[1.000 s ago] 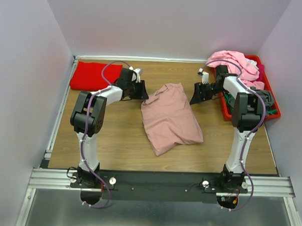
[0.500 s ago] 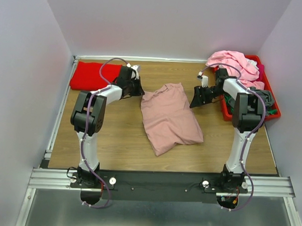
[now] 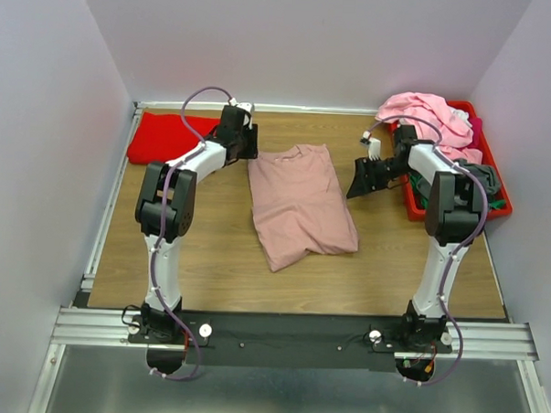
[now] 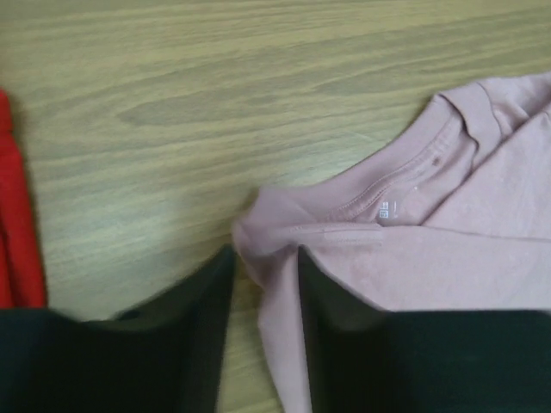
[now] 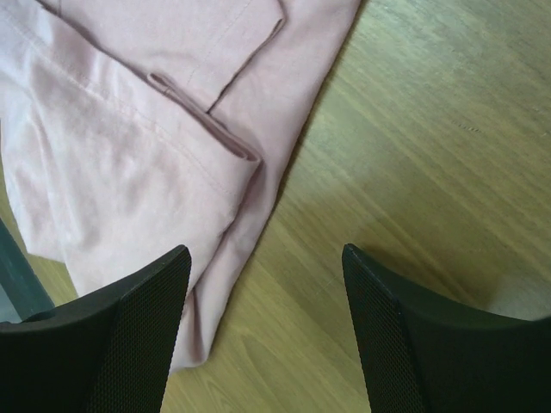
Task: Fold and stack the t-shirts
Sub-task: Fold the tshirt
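Note:
A dusty-pink t-shirt (image 3: 300,206) lies folded in the middle of the table, collar toward the back. My left gripper (image 3: 250,153) is opening at its far-left corner; in the left wrist view a pinch of pink fabric (image 4: 269,258) sits between the dark fingers, beside the collar and label (image 4: 389,207). My right gripper (image 3: 357,187) is open and empty, just right of the shirt; the right wrist view shows the shirt's edge (image 5: 155,155) by the left finger. A bright red t-shirt (image 3: 169,136) lies folded at the back left. Light pink shirts (image 3: 428,116) are heaped on the bin.
A red plastic bin (image 3: 460,178) stands at the back right with grey, magenta and green garments inside. Walls close in the table at the back and sides. Bare wood (image 3: 210,249) shows in front of the shirt.
My left gripper has moved back and left, dragging the dusty-pink shirt's corner with it; the shirt has shifted left and straightened. The right gripper has barely moved.

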You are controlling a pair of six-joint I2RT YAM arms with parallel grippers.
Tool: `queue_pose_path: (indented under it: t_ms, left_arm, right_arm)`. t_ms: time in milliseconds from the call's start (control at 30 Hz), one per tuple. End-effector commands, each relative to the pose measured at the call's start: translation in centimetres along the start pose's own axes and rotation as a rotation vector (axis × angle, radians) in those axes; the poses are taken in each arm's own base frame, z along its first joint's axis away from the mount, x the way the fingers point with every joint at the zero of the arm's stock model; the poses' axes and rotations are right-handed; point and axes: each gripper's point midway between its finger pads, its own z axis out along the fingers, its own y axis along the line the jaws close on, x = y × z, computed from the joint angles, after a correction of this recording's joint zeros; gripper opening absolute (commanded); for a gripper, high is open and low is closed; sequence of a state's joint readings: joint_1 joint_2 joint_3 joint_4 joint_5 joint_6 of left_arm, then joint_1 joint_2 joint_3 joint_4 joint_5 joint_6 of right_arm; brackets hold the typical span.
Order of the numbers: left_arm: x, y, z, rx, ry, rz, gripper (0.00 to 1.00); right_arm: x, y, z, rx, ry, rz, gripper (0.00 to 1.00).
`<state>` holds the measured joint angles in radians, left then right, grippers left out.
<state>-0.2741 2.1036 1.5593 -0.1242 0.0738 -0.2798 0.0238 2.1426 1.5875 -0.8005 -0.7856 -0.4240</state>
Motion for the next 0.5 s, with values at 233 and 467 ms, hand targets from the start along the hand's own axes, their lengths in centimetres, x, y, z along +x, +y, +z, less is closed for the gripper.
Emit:
queue_pose_path:
  t_ms: [233, 467]
  left_arm:
    - [-5.6, 3.0, -9.0, -0.167, -0.181, 0.042, 0.73]
    - [1.1, -3.3, -16.5, 0.31, -0.111, -0.159, 0.93]
  right_arm:
    - [-0.7, 5.5, -4.2, -0.053, -0.104, -0.206, 0.8]
    - [3.0, 5.7, -3.0, -0.047, -0.027, -0.076, 0.78]
